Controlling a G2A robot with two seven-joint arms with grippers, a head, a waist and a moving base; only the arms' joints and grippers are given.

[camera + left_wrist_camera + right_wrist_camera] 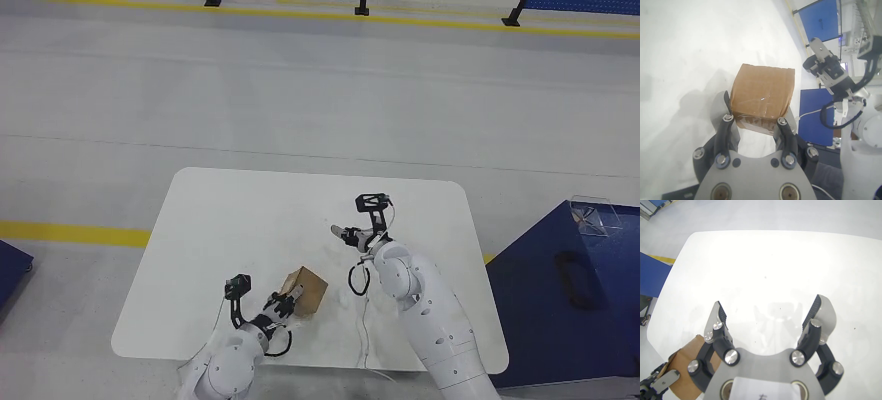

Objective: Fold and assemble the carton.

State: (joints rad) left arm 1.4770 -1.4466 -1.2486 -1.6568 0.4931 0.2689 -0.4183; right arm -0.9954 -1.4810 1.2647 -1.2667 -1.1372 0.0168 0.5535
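Top view: the brown carton sits low and centre in the frame on the white tabletop, near its bottom edge. The left hand is right up against it from the lower left. The right hand hangs well apart, up and to the right, mid-frame.

Left wrist view: the carton is dead centre, with shiny tape across its upper face. The left hand is half open around it, one finger on each side.

Right wrist view: the right hand is spread wide over bare tabletop. The carton peeks in at the lower left corner, with a grey finger of the left hand on it
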